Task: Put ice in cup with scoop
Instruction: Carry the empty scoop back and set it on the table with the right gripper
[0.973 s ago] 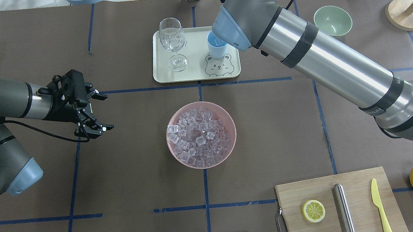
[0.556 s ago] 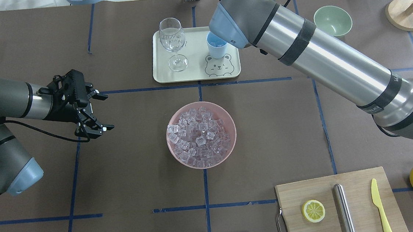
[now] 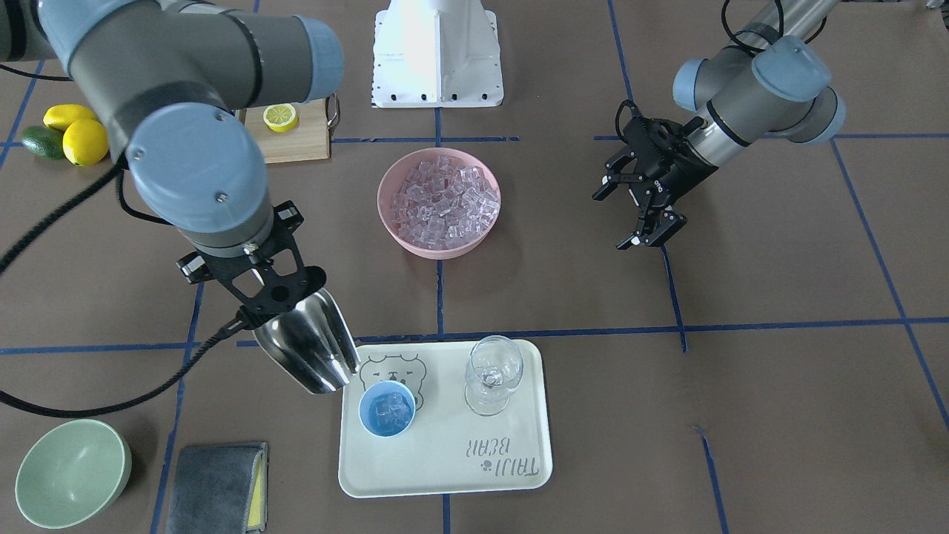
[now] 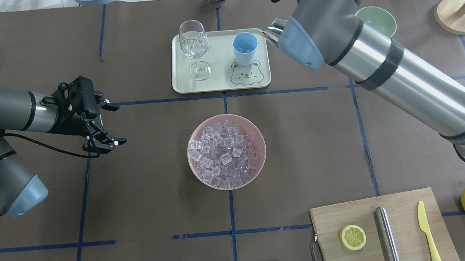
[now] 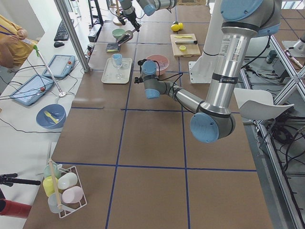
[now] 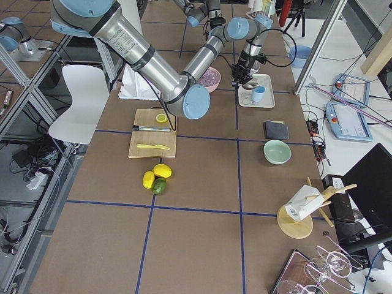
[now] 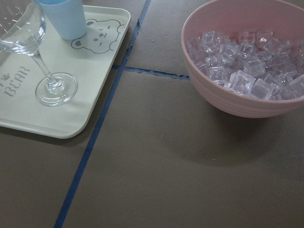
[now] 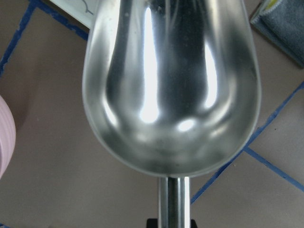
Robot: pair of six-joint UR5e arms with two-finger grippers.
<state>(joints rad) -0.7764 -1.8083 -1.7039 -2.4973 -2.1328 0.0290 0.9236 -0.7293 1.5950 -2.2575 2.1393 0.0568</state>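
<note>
My right gripper is shut on the handle of the steel scoop. It holds the scoop tilted above the table, just off the tray's edge beside the light-blue cup. The right wrist view shows the scoop's trough empty. The cup stands on the tray and holds a few ice cubes. More ice fills a pink bowl at the table's centre. My left gripper is open and empty, well left of the bowl.
A clear stemmed glass stands on the cream tray next to the cup. A pale-green bowl and a grey cloth lie beyond the scoop. A cutting board holds a lemon slice, a steel cylinder and a knife.
My right arm has swung to the right, carrying the scoop off from over the cup; the cup now shows fully. The left gripper has hardly moved.
</note>
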